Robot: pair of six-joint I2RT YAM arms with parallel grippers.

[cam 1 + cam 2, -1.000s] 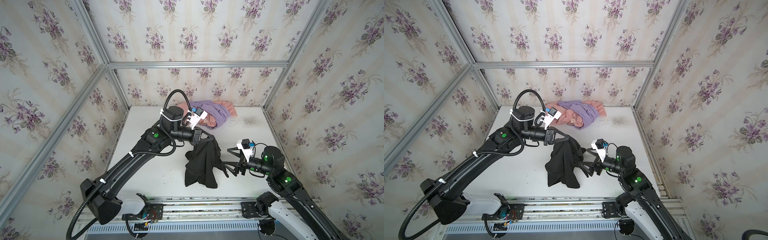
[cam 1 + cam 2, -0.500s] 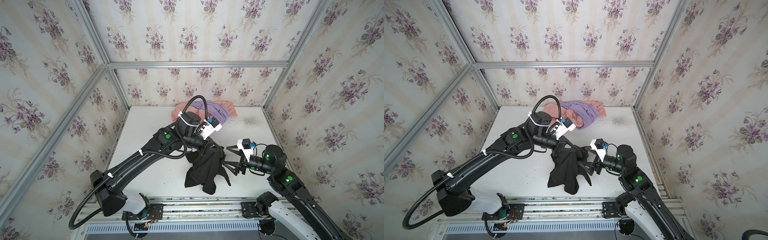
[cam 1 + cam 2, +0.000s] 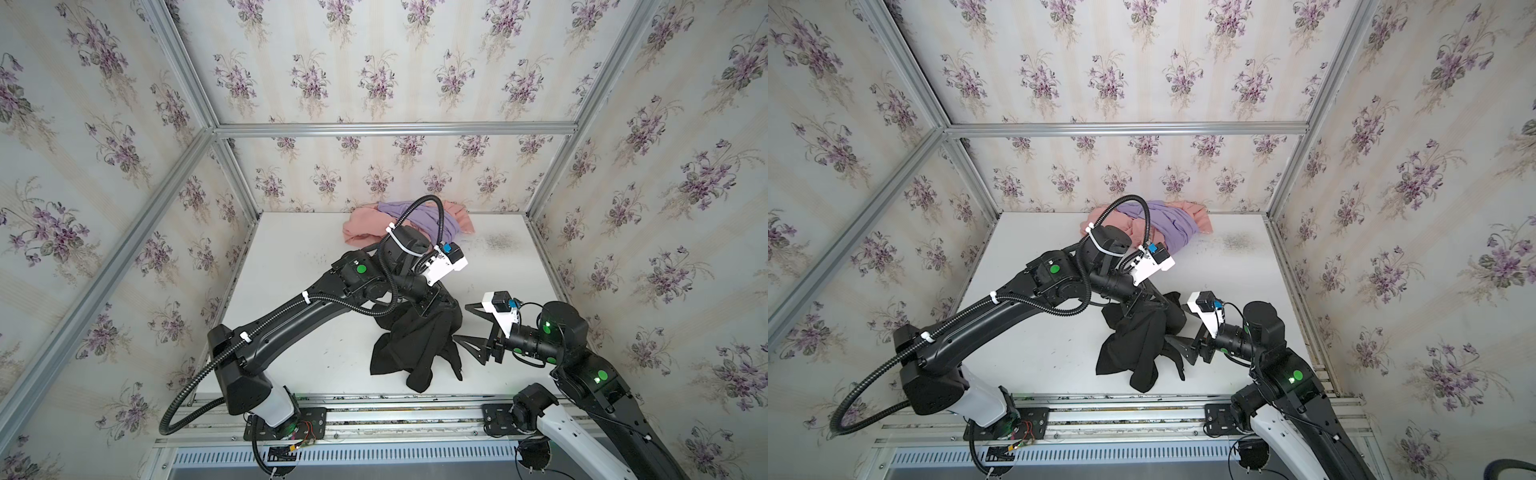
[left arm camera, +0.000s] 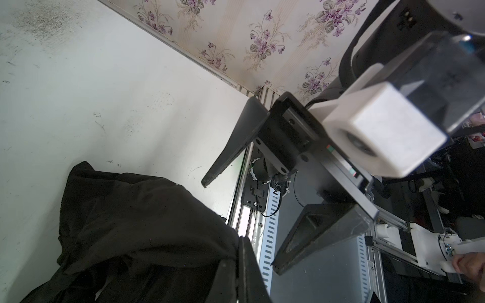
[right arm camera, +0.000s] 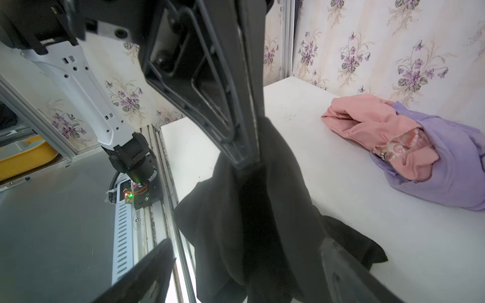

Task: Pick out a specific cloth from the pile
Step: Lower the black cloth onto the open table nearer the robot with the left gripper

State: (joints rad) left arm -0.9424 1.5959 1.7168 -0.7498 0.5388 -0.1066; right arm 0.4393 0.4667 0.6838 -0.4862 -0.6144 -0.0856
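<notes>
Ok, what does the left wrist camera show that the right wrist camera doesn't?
Only the left wrist view: the right gripper whole, jaws apart and empty. Only the right wrist view: the pink-and-lavender pile. Both: the left gripper pinched shut on the black cloth, draped onto the white table.

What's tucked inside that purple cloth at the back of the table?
A pink cloth pokes out of the purple cloth, with a patterned trim showing. How far in it goes is covered.
</notes>
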